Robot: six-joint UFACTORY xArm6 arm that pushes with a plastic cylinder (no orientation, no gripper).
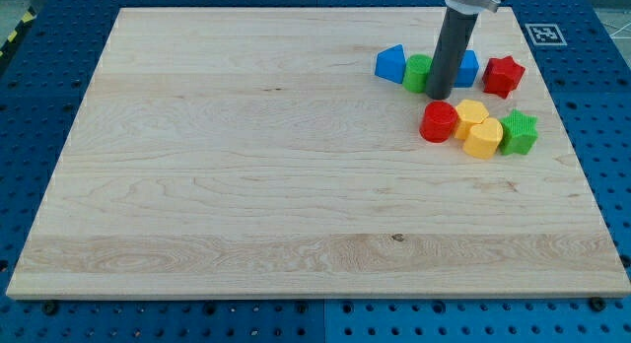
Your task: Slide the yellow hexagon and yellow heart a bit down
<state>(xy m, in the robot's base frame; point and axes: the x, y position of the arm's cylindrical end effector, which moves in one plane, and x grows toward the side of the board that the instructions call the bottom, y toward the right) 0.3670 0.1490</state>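
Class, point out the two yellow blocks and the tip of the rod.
yellow hexagon [471, 112], camera view, top face.
yellow heart [483, 139], camera view, top face.
my tip [439, 95], camera view, rod's lower end.

The yellow hexagon [471, 113] touches the yellow heart [482, 140] below it; both lie flat.

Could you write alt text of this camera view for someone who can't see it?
My tip is just behind two touching yellow blocks, flanked by a red block and a green star, on a wooden board. Blue, green and red blocks sit in a row behind the rod.
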